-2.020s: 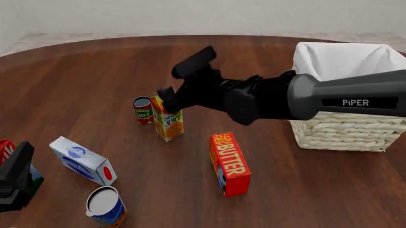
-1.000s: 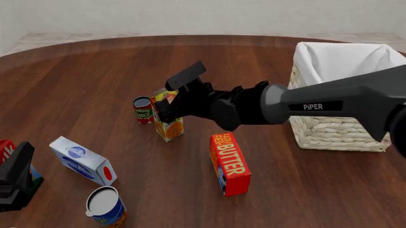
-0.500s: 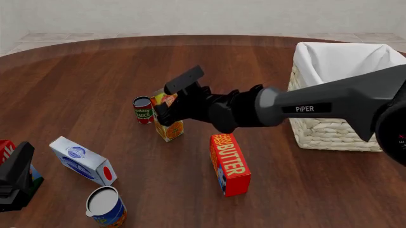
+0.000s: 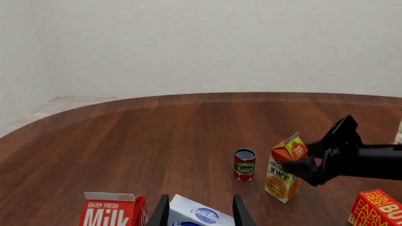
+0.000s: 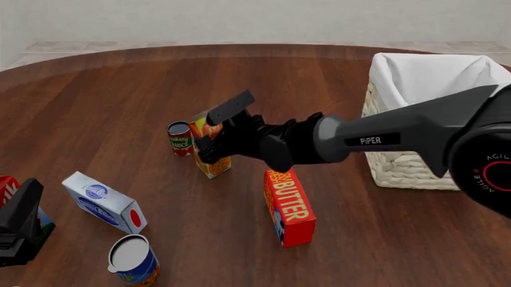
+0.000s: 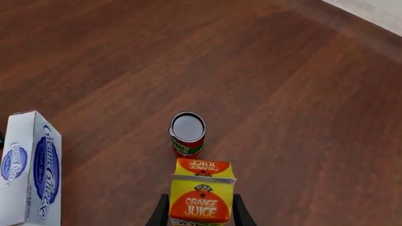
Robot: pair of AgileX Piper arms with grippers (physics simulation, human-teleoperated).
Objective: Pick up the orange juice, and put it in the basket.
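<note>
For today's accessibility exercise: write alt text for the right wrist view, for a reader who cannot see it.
The right gripper straddles the top of an upright orange juice carton, one dark finger on each side; whether they touch it cannot be told. Just beyond the carton stands a small red tomato sauce can, and a white-and-blue cream cheese box lies off to one side on the brown wooden table.

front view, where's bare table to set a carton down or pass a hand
Free: the wide far stretch of brown wooden table, beyond the small red tomato can, and the near right patch between the red-orange butter box and the pale wicker basket. Crowded: the near left, around the white-and-blue carton and blue can, and around the orange juice carton.
</note>
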